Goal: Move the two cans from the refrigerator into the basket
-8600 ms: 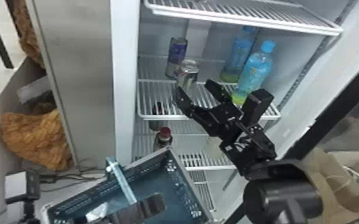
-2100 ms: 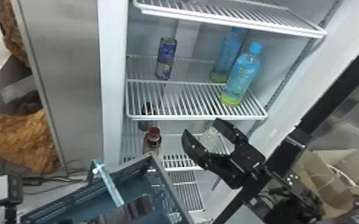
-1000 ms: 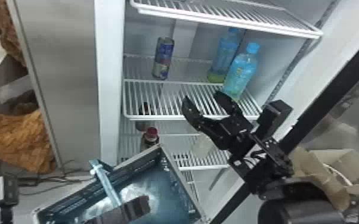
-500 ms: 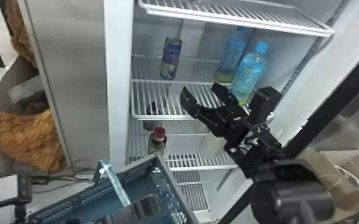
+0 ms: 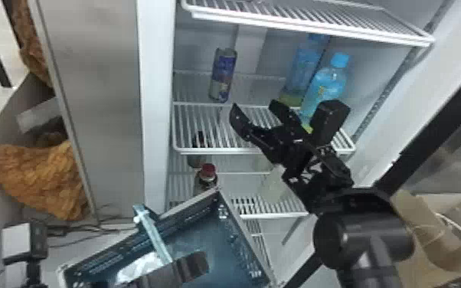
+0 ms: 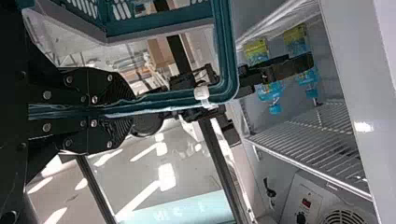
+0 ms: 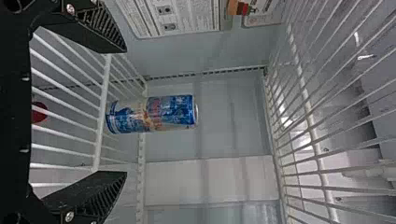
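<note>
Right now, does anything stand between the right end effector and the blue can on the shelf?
Nothing visible does: the right end effector is open and faces the can across free space. The nearer blue-capped bottle stands off to the right.

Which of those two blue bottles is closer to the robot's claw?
The front blue bottle: the right gripper is just in front of its lower part. The back blue bottle stands deeper in the fridge, to its left.
</note>
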`<state>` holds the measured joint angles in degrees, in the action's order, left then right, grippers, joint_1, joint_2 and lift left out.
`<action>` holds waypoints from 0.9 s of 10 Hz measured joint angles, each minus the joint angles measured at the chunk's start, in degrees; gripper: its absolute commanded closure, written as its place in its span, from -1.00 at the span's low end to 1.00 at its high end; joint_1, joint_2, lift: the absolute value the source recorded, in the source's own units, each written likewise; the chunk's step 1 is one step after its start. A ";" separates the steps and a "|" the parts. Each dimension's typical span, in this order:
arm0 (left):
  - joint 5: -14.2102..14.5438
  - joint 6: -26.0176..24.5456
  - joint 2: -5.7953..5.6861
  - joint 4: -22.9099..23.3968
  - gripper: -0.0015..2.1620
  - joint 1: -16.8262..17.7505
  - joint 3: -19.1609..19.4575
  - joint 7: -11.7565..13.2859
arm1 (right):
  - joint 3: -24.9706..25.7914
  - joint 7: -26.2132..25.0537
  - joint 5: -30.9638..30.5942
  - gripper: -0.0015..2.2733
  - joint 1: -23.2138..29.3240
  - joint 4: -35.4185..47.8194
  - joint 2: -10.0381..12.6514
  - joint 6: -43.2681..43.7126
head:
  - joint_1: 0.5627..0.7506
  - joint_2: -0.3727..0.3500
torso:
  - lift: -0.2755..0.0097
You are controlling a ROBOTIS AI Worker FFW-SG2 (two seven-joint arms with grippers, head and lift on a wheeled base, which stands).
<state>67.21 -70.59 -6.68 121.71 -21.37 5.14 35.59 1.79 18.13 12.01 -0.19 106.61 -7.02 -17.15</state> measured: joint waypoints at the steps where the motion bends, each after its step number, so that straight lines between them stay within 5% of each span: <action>1: 0.06 0.00 -0.01 -0.10 0.11 0.00 0.00 0.00 | -0.53 -0.10 -0.26 -0.91 -1.45 -1.69 0.05 0.00 | 0.41 -0.64 | 0.69; 9: 0.32 0.00 -0.18 -0.42 0.11 0.19 -0.25 -0.09 | -3.71 -1.75 -2.08 -0.91 -12.92 -13.69 0.21 0.65 | 0.41 -0.57 | 0.69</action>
<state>67.52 -70.59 -6.86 121.29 -21.18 4.89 35.50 -1.91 16.38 9.93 -13.11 92.91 -6.82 -16.50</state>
